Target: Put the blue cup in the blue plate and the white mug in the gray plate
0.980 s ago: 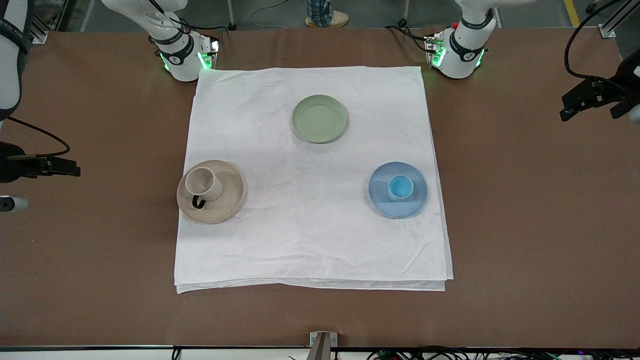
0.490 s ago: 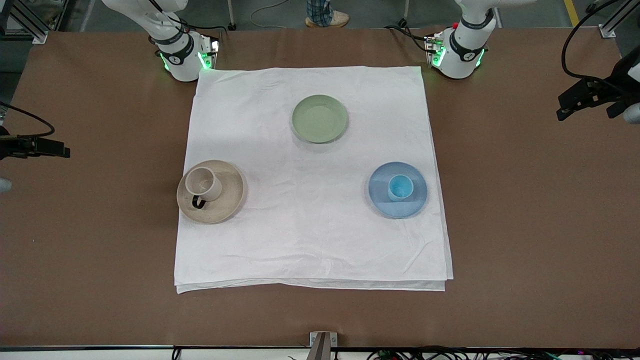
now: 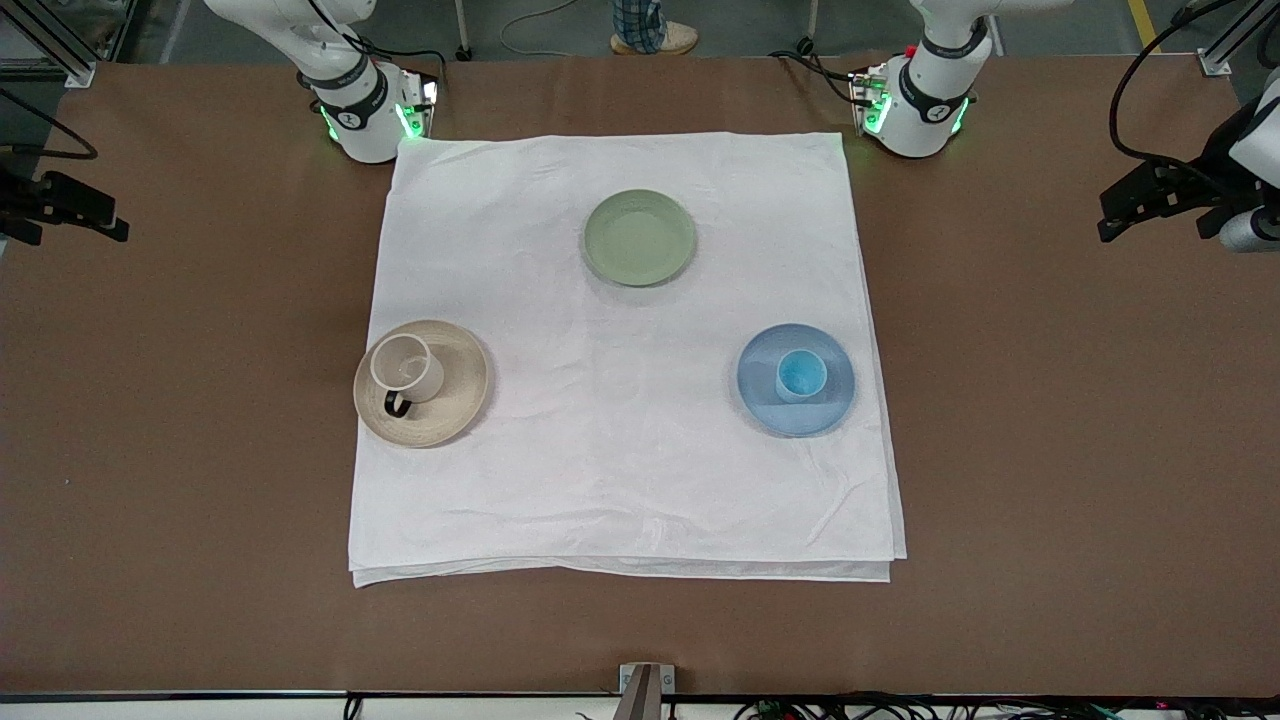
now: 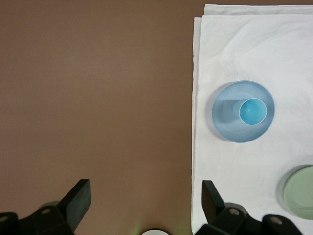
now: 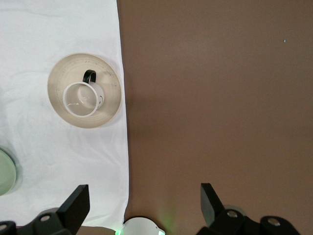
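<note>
The blue cup point(image 3: 801, 375) stands upright in the blue plate point(image 3: 765, 398) on the white cloth, toward the left arm's end. The white mug point(image 3: 405, 366) stands upright on the gray plate point(image 3: 458, 398), toward the right arm's end, its black handle facing the front camera. My left gripper point(image 3: 1160, 210) is open and empty, high over bare table off the cloth's edge. My right gripper point(image 3: 62, 212) is open and empty over bare table at the other end. The left wrist view shows the cup point(image 4: 253, 111) in its plate point(image 4: 224, 120). The right wrist view shows the mug point(image 5: 84, 99) on its plate point(image 5: 110, 87).
A pale green plate point(image 3: 639, 237) lies empty on the cloth point(image 3: 620, 480), farther from the front camera than the other plates, between the two arm bases. Brown table point(image 3: 1050, 450) surrounds the cloth.
My right gripper has moved over the bare table, away from the front camera and from the mug. My left gripper has shifted slightly. The cup, mug and plates have not moved.
</note>
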Motion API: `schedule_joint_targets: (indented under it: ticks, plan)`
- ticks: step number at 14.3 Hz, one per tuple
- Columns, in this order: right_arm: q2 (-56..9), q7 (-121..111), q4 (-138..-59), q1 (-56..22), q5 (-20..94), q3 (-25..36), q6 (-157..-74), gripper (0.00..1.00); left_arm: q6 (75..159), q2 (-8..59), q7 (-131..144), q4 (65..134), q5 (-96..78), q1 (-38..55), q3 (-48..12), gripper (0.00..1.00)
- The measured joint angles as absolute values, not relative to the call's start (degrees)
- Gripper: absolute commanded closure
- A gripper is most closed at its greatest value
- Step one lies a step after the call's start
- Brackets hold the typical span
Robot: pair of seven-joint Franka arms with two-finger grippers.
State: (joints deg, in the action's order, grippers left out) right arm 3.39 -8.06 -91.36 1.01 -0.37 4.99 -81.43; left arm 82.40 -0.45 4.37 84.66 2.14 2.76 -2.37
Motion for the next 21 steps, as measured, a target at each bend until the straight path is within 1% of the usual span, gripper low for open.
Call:
schedule_joint_targets:
  ticks: [7,21]
  plan:
    - [5.9,-8.1,-92.7,0.4,-0.7,4.8,-81.4,0.0,82.3,-0.4,4.3,84.8,2.1,2.9,-3.3,0.0]
    - [6.5,-8.1,-92.5,0.4,0.7,4.8,-81.2,0.0,82.3,-0.4,4.3,84.8,2.1,3.0,-4.0,0.0]
